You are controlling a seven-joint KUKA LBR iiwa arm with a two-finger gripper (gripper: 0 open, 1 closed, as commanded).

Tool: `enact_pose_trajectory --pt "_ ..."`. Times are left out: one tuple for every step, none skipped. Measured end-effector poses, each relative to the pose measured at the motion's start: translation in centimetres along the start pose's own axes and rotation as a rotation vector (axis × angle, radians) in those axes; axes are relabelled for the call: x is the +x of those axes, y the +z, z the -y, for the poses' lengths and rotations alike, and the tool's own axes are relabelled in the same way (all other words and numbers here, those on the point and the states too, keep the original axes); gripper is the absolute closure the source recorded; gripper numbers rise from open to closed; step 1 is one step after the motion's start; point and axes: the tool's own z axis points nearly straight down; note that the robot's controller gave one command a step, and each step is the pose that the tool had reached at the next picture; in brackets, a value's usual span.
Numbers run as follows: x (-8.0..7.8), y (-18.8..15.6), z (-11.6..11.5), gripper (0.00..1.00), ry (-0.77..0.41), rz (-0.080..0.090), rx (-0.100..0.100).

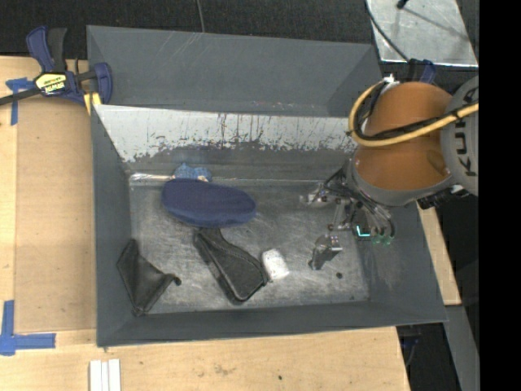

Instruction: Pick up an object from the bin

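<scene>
White lump (275,265) lies near the hand (329,252), grip unclear, over open right-side floor (352,285).

The bin (244,141) is matt grey metal. Its floor under the gripper (325,256) is scuffed, and the wall behind is streaked with scratches. Left of the gripper, a small white lump (274,264) looks faintly shiny and a black flap (234,269) looks matt and fabric-like. Farther left, a blue oval pad (207,203) looks like soft cloth. The orange cover (403,145) is smooth and glossy.
</scene>
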Motion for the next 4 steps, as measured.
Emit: enact_pose_trajectory --pt "-5.8 4.9 -9.3 0.0 -0.081 0.008 -0.004" --pt "-8.1 4.2 -17.4 0.0 0.009 0.007 -0.003" --pt "-8.2 4.1 -16.9 1.0 0.014 0.005 0.001" --pt "-9.0 -4.2 -16.5 1.0 0.019 0.017 -0.003"
